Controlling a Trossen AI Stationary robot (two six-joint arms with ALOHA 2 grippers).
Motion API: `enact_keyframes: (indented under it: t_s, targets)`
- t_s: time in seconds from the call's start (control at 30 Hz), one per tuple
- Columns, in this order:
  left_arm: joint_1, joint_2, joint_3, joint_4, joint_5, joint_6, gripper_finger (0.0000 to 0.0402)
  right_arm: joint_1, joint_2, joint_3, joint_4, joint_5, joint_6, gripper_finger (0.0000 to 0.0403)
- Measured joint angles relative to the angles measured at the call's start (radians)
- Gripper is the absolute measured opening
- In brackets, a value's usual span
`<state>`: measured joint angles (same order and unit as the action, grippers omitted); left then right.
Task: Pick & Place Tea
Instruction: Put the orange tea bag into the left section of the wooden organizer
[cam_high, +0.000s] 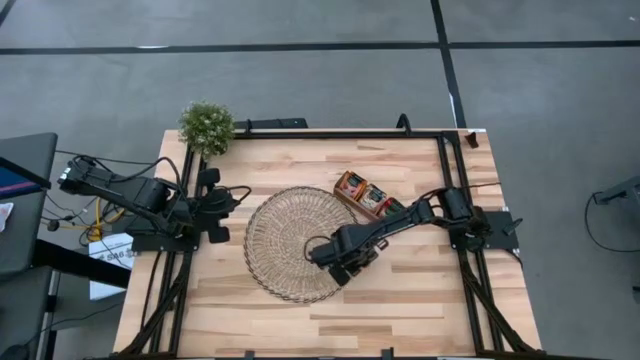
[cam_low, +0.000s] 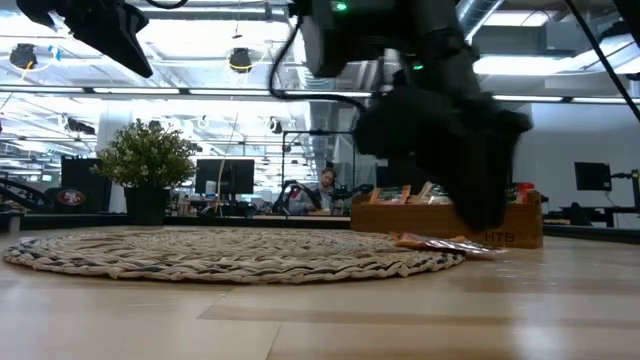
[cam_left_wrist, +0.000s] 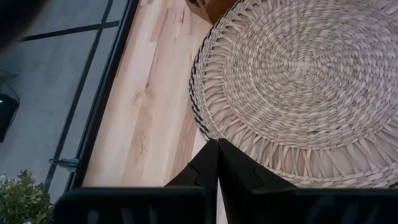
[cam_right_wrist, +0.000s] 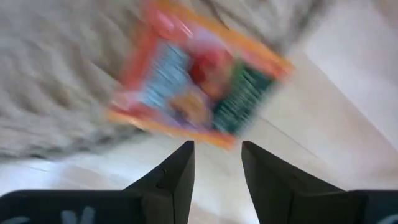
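Hovering our right gripper (cam_right_wrist: 216, 163) with fingers parted and empty, we see the red-orange square tea sachet (cam_right_wrist: 198, 74) lying across the round woven wicker mat's (cam_high: 285, 215) edge onto the table. It may slide off if nudged. Left gripper (cam_left_wrist: 217, 163), fingers closed, waits beside the mat.

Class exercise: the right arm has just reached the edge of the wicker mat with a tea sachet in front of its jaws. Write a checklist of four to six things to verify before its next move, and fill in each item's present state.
1. Right gripper jaws apart: ok.
2. Tea sachet free of the jaws: ok, it lies beyond the tips, not between them.
3. Sachet resting fully on the wicker mat: not ok, it overlaps the mat's edge and the bare table.
4. Left gripper shut and clear of the right arm: ok, parked at the mat's left side.
5. Wooden tray still stocked with sachets: ok.
6. Number of sachets left in the tray: cannot tell.
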<state>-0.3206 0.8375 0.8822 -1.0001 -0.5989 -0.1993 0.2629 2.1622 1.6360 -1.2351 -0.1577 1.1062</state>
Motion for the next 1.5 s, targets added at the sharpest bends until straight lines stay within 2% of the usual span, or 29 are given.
enact_keyframes:
  t_s: [0.17, 0.43, 0.73, 0.93, 1.13, 1.5]
  targets:
    - [0.0, 0.0, 0.0, 0.002, 0.002, 0.0, 0.0, 0.049, -0.003, -0.001, -0.104, 0.0, 0.003, 0.0127]
    - [0.0, 0.0, 0.0, 0.028, 0.004, 0.001, 0.0, 0.072, -0.093, 0.0, -0.04, 0.106, 0.164, 0.0127]
    - [0.0, 0.0, 0.0, 0.032, 0.006, 0.003, 0.0, 0.043, -0.115, -0.048, 0.059, 0.108, 0.293, 0.0154]
    - [0.0, 0.0, 0.0, 0.031, 0.046, 0.003, 0.0, 0.042, -0.115, -0.072, 0.072, 0.136, 0.36, 0.0177]
    - [0.0, 0.0, 0.0, 0.031, 0.047, 0.006, 0.0, 0.046, -0.115, -0.137, 0.105, 0.139, 0.413, 0.0178]
    - [0.0, 0.0, 0.0, 0.03, 0.048, 0.007, 0.0, 0.043, -0.115, -0.214, 0.159, 0.137, 0.415, 0.0171]
